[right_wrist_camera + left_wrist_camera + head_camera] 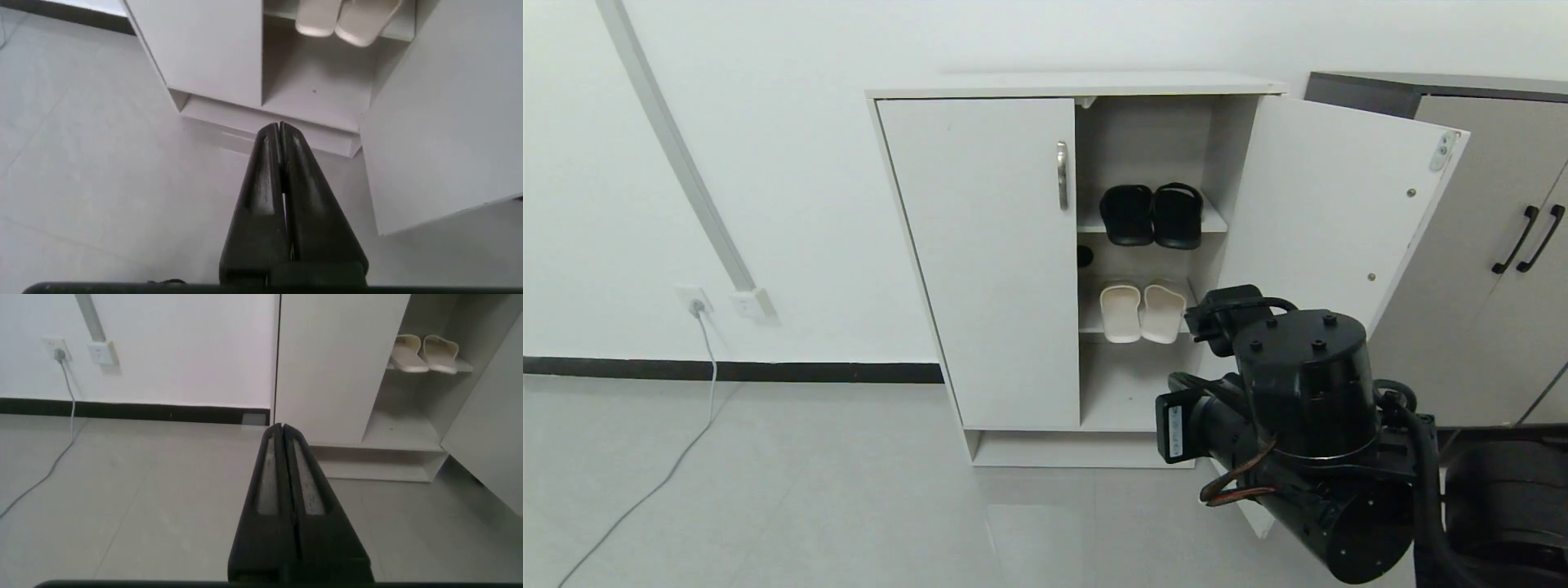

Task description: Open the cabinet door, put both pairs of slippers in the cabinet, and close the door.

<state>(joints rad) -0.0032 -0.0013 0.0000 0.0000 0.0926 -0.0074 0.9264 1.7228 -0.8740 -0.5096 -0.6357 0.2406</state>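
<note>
The white cabinet (980, 261) stands against the wall with its left door closed and its right door (1331, 204) swung wide open. A black pair of slippers (1151, 215) rests on the upper shelf, and a white pair (1142, 312) sits on the shelf below. My right arm (1298, 408) is low in front of the open door. My right gripper (282, 131) is shut on nothing and hangs over the floor just before the cabinet's base, with the white slippers (343, 16) beyond it. My left gripper (282, 433) is shut and empty, farther back over the tiles.
A grey cabinet (1486, 245) with black handles stands right behind the open door. A wall socket (694, 304) feeds a cable (662, 474) that trails across the floor on the left. Bare tiled floor (833, 506) lies before the white cabinet.
</note>
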